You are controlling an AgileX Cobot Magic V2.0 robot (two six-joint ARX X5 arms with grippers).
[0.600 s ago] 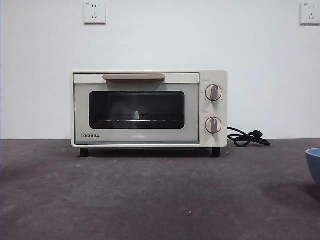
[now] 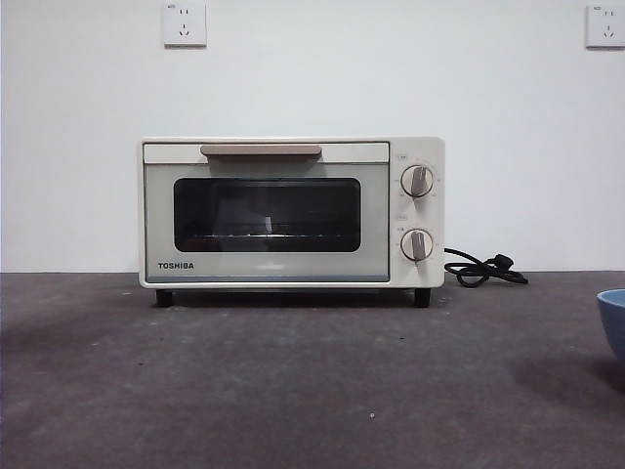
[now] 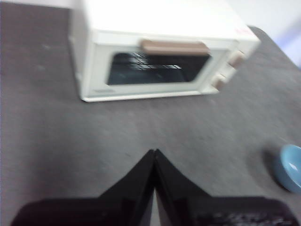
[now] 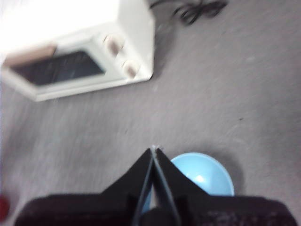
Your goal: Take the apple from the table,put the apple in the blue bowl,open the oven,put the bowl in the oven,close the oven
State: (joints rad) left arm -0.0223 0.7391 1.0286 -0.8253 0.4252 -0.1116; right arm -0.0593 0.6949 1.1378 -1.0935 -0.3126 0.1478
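Note:
The cream-white oven (image 2: 291,211) stands at the back of the table (image 2: 293,391) with its door closed. Only a slice of the blue bowl (image 2: 614,320) shows at the front view's right edge. My right gripper (image 4: 154,150) hovers above the table, shut and holding nothing, with the bowl (image 4: 206,174) just beyond its tips and looking empty. A red patch at that picture's edge is the apple (image 4: 3,207), mostly cut off. My left gripper (image 3: 154,153) is also shut and holding nothing, high over the table in front of the oven (image 3: 160,56), with the bowl (image 3: 291,167) off to one side.
A black cord (image 2: 483,269) lies coiled on the table to the right of the oven. Two wall sockets (image 2: 185,23) sit high on the white wall. Neither arm shows in the front view.

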